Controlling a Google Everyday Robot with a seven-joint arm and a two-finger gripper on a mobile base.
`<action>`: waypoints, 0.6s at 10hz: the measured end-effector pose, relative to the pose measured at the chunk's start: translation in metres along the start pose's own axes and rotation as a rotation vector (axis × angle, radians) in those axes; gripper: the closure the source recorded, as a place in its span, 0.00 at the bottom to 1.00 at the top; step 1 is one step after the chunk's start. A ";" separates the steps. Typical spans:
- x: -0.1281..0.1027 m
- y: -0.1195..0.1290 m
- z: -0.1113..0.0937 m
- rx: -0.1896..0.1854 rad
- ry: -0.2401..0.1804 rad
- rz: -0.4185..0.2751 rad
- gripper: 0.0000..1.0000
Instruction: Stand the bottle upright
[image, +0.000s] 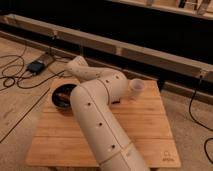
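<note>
The bottle is hidden from this view. My cream arm (97, 125) rises from the bottom edge over the wooden table (150, 125), bends near the table's far half and folds back on itself. The gripper is tucked behind the arm's upper links, over the far middle of the table just right of the dark bowl (62, 97), and the arm covers it. A translucent cup stands on the table to the right of the bend.
The dark bowl holds something reddish at the table's far left. Black cables (15, 75) and a small dark box (37, 65) lie on the floor to the left. A long metal rail (150, 52) runs behind the table. Another cable (202, 115) hangs at the right.
</note>
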 end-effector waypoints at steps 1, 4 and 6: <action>-0.001 0.000 -0.001 0.002 0.000 -0.002 0.49; -0.004 0.003 -0.007 -0.002 -0.018 -0.007 0.79; -0.010 0.010 -0.018 -0.012 -0.074 -0.011 0.97</action>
